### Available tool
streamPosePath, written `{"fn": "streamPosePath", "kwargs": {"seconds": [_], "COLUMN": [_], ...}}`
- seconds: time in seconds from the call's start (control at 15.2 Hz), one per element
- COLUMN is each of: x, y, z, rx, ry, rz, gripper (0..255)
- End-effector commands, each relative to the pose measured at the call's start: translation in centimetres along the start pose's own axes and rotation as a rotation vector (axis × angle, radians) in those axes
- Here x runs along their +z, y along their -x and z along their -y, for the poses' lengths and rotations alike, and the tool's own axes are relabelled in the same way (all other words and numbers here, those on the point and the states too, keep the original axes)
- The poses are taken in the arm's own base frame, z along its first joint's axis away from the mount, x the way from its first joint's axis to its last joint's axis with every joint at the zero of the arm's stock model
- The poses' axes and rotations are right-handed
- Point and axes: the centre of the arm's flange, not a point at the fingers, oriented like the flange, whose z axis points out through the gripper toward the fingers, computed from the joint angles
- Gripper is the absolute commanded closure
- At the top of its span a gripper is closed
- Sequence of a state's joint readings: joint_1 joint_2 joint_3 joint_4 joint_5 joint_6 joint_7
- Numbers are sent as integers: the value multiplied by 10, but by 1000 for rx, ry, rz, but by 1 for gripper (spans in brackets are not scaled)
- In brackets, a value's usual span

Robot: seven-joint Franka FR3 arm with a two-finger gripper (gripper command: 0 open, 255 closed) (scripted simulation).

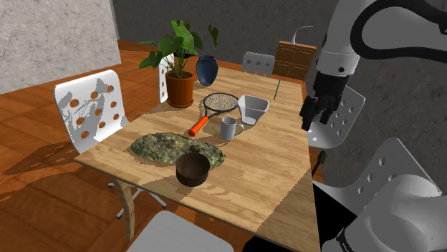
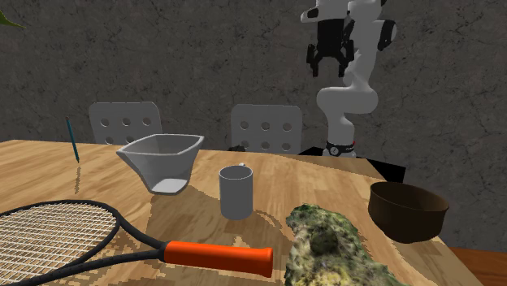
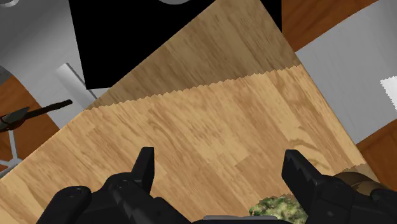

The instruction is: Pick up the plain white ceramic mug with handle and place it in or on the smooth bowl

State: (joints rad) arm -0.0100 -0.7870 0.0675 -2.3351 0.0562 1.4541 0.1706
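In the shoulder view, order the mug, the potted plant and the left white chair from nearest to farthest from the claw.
1. The mug, in the middle of the table, nearest the claw.
2. The potted plant, at the table's far corner.
3. The white chair, beyond the table's left edge.

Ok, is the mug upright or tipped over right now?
Upright. The mug stands on its base on the table, with its rim facing up. The open gripper hangs well clear of it.
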Motion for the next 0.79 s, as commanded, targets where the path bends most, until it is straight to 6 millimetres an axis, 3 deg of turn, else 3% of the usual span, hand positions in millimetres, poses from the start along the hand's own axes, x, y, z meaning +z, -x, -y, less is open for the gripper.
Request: {"fn": "streamPosePath", "kwargs": {"seconds": [0.0, 0.73], "x": [0, 57], "y": [0, -124], "z": [0, 15], "rx": [0, -53], "ry": [0, 2], "rz": [0, -54], "gripper": [0, 0]}}
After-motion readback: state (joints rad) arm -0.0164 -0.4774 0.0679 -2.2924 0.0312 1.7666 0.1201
